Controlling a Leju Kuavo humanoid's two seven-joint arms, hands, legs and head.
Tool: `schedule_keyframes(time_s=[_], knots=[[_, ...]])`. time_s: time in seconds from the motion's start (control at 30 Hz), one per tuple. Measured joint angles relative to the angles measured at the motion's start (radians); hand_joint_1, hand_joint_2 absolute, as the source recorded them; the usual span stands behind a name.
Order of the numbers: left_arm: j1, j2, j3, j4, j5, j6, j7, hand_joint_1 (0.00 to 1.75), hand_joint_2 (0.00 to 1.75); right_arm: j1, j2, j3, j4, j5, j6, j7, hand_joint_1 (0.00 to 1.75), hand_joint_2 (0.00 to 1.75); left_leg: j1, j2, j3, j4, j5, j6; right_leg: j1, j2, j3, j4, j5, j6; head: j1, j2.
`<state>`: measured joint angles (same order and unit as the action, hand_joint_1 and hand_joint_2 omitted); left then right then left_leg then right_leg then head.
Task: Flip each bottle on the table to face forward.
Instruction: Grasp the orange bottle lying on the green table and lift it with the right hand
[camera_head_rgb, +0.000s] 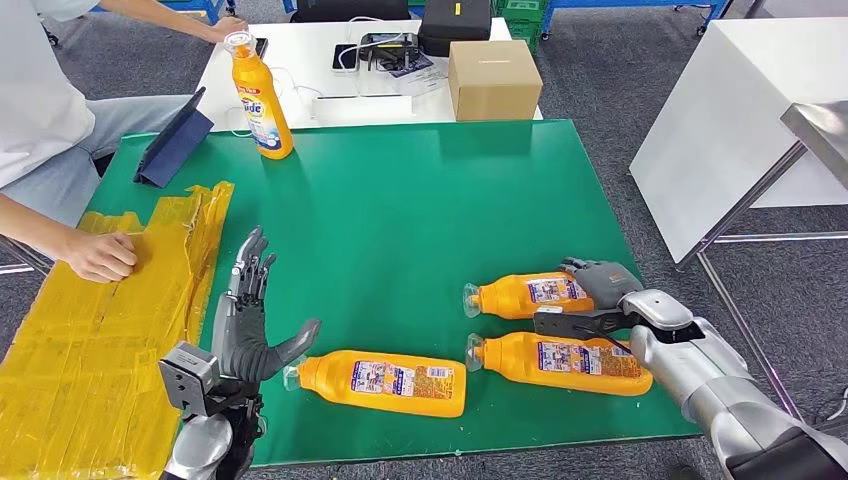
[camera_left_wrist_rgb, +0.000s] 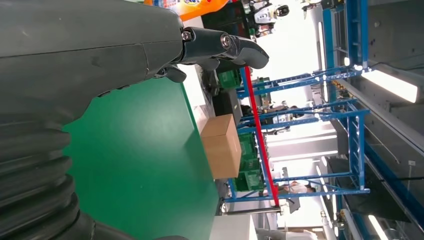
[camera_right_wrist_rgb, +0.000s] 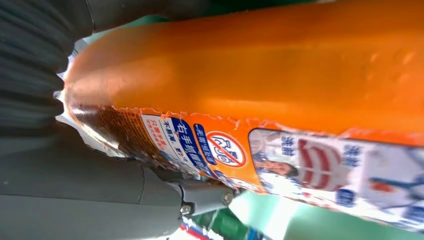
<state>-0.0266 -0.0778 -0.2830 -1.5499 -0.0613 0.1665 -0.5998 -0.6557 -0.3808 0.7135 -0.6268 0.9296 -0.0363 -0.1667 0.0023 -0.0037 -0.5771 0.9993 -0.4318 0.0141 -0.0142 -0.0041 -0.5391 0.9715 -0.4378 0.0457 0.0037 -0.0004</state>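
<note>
While three bottles lie flat near my edge of the green worktop (camera_head_rgb: 420, 190), my right hand (camera_head_rgb: 600, 290) wraps its fingers around the far right bottle (camera_head_rgb: 525, 295) to turn it; my left hand (camera_head_rgb: 245, 335) waits, fingers spread, beside the left bottle (camera_head_rgb: 385, 383).

table (camera_head_rgb: 400, 220): three bottles lying front-right (camera_head_rgb: 383, 382) (camera_head_rgb: 530, 296) (camera_head_rgb: 560, 362) | upright bottle (camera_head_rgb: 258, 100) back-left | box (camera_head_rgb: 492, 78) behind table

Both forearms are silver metal shells with rounded housings. The left hand (camera_head_rgb: 245, 340) is dark grey, with slim black segmented fingers (camera_head_rgb: 250, 262) and a boxy silver wrist block. The right hand (camera_head_rgb: 598, 297) is grey with a ribbed cover and visible screws.
</note>
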Motion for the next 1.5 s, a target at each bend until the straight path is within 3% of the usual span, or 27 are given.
schedule_keyframes(time_s=[0.5, 0.73, 0.9, 1.13, 1.37, 1.5], knots=[[0.001, 0.0, -0.006, 0.0, -0.002, -0.008, 0.007, 0.0, 1.75, 0.016, 0.023, 0.0, 0.003, 0.009, -0.066, 0.003, 1.75, 1.75, 0.0, 0.0, 0.0, 0.0, 0.0, 0.0, 0.0, 0.0, 0.0, 0.0, 0.0, 0.0, 0.0, 0.0], [0.001, -0.002, -0.016, 0.0, -0.017, -0.04, 0.021, 0.0, 1.75, 0.074, 0.05, -0.056, -0.031, 0.044, -0.233, 0.041, 1.75, 1.75, 0.0, 0.0, -0.002, 0.0, 0.0, 0.0, 0.0, 0.0, -0.001, 0.0, 0.0, 0.0, 0.0, 0.0], [0.001, -0.006, -0.039, 0.0, -0.02, -0.084, 0.04, 0.0, 1.75, 0.151, 0.11, -0.178, -0.144, 0.038, -0.335, 0.067, 1.75, 1.75, 0.0, -0.001, -0.005, 0.0, 0.001, 0.0, 0.0, 0.0, -0.003, 0.0, 0.0, 0.0, 0.0, 0.0], [-0.014, -0.013, -0.079, 0.015, 0.063, -0.205, 0.089, 0.0, 1.75, 0.26, 0.233, -0.372, -0.378, -0.146, -0.44, -0.042, 1.75, 1.75, 0.0, -0.001, -0.007, 0.0, 0.001, 0.0, 0.0, -0.001, -0.006, 0.0, 0.0, 0.0, 0.0, 0.0], [-0.041, -0.017, -0.12, 0.061, 0.079, -0.22, 0.146, 0.0, 1.75, 0.353, 0.34, -0.444, -0.571, -0.308, -0.46, -0.122, 1.75, 1.75, 0.0, -0.001, -0.007, 0.0, 0.001, 0.0, 0.0, 0.0, -0.007, 0.0, 0.0, 0.0, 0.0, 0.0], [-0.052, -0.017, -0.135, 0.085, 0.076, -0.206, 0.162, 0.0, 1.75, 0.396, 0.385, -0.45, -0.647, -0.478, -0.345, -0.147, 1.75, 1.75, 0.0, -0.001, -0.007, 0.0, 0.001, 0.0, 0.0, 0.0, -0.007, 0.0, 0.0, 0.0, 0.0, 0.0]])
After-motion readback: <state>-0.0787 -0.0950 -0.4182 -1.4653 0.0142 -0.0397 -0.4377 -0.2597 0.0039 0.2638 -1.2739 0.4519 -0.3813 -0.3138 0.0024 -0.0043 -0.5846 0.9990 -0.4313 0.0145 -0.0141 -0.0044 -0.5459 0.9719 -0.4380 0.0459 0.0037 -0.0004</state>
